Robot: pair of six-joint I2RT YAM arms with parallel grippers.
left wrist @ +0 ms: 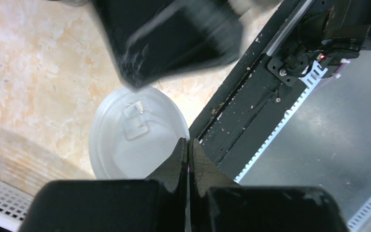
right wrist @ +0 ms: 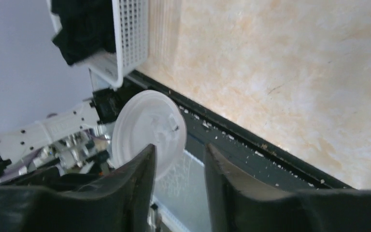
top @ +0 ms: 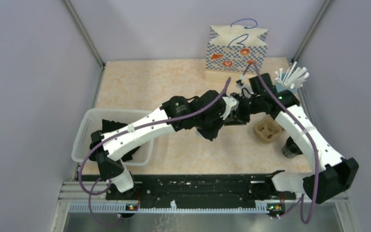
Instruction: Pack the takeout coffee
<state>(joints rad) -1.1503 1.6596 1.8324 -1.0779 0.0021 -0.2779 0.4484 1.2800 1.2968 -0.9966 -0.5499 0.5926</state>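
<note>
My left gripper (left wrist: pixel 189 145) is pinched shut on the white lid (left wrist: pixel 135 140) rim, contact hidden behind my tips. My right gripper (right wrist: pixel 179 151) has its jaws apart, with the lid's edge just past them.

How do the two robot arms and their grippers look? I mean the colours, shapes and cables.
The left arm and the right arm have white rounded shells with small dark holes, joined by bulky black joints. A purple cable runs loosely along each arm from its base. The left gripper and the right gripper each have two black fingers that narrow toward the tips.
</note>
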